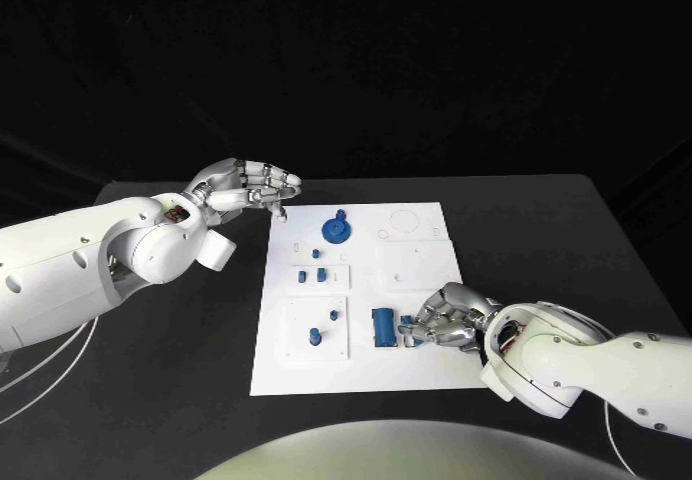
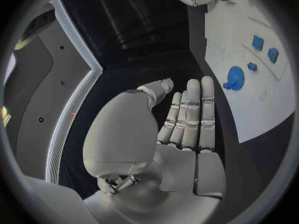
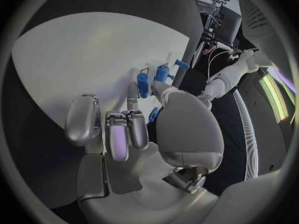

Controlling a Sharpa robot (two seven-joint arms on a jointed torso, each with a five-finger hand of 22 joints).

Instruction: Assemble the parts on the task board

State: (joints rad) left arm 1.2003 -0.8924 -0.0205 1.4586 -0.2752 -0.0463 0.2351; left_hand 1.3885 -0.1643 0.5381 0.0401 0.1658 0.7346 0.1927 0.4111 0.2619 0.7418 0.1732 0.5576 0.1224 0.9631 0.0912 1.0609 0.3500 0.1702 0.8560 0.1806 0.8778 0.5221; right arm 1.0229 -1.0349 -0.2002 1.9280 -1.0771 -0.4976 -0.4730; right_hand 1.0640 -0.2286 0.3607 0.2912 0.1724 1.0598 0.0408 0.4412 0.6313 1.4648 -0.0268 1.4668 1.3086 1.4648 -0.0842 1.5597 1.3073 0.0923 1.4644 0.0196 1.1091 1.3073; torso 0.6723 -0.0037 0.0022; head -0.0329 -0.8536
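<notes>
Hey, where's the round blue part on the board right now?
In the head view, the round blue part lies near the far left end of the task board, just right of the left hand, which hovers at that corner.

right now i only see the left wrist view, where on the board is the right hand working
Observer: In the head view the right hand is over the task board's near right part, beside a long blue part.
Operator: holding anything
Observer: The right wrist view shows a small blue part that looks pinched against its thumb.
Operator: and my left hand
Observer: In the head view the left hand hovers off the board's far left corner, over the black table.
</notes>
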